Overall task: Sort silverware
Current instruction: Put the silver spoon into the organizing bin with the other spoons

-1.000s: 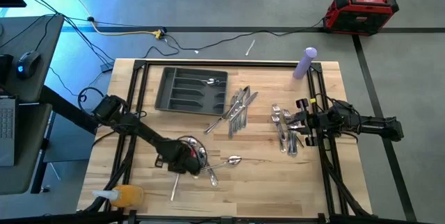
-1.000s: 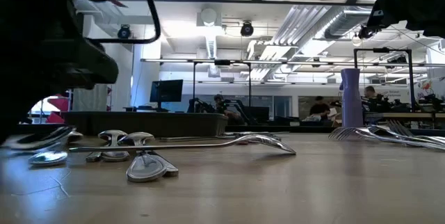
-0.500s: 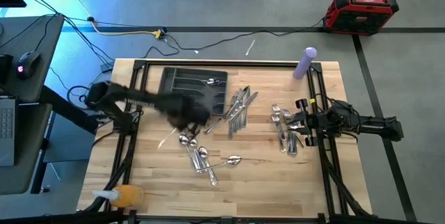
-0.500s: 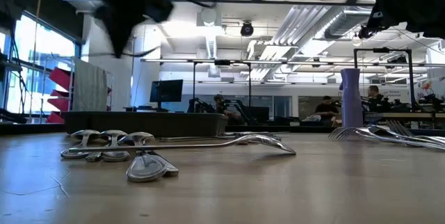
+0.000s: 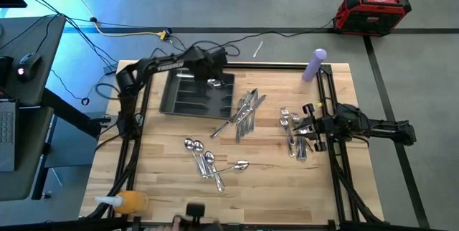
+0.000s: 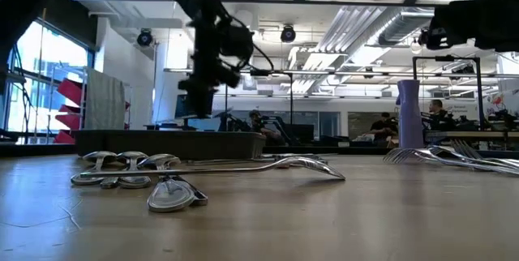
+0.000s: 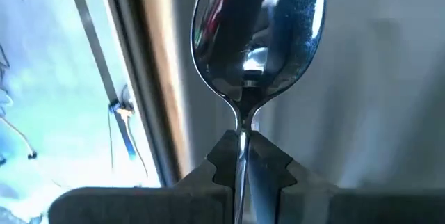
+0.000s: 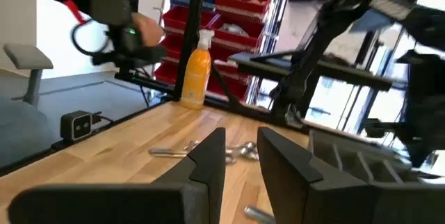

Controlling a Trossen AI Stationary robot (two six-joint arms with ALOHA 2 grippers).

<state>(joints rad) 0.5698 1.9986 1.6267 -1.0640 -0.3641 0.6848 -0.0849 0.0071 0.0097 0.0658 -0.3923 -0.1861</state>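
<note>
A spoon (image 7: 259, 36) is pinched by its neck in the left hand (image 5: 209, 64) above the tray (image 5: 193, 95), so a wrong compartment could be hit if released off-centre.

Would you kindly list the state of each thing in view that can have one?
Left gripper: above the tray, fingers shut on a spoon.
Held spoon: clamped at its neck, bowl free.
Right gripper: over the fork pile, fingers open, empty.
Tray: flat on the table, one piece in it.
Spoons: loose on the table.
Knives: piled beside the tray.
Forks: piled, unsorted.
Purple cylinder: upright.
</note>
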